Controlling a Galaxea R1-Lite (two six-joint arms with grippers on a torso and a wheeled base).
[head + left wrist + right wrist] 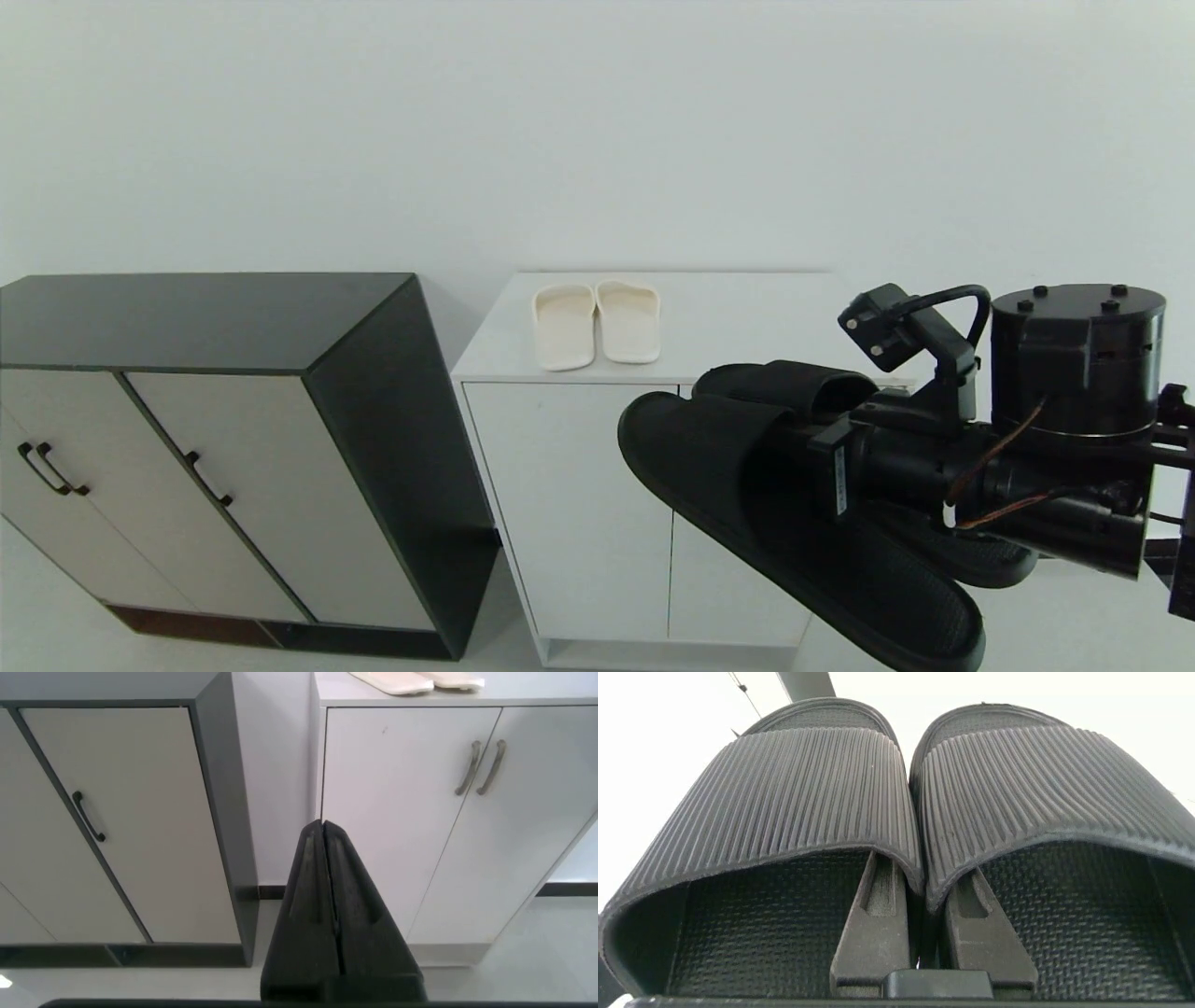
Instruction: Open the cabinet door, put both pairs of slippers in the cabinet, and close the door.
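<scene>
Right gripper (922,882) pinches the black slippers (728,448) by their adjoining strap edges. They look light, flexible and grippy, best held there. Left gripper (323,845) is pressed together, empty.

A plain white wall (597,112) rose behind a black-framed cabinet with pale grey doors (215,448) and, just beside it, a white two-door cabinet (579,504), both standing on a pale floor (56,616).
</scene>
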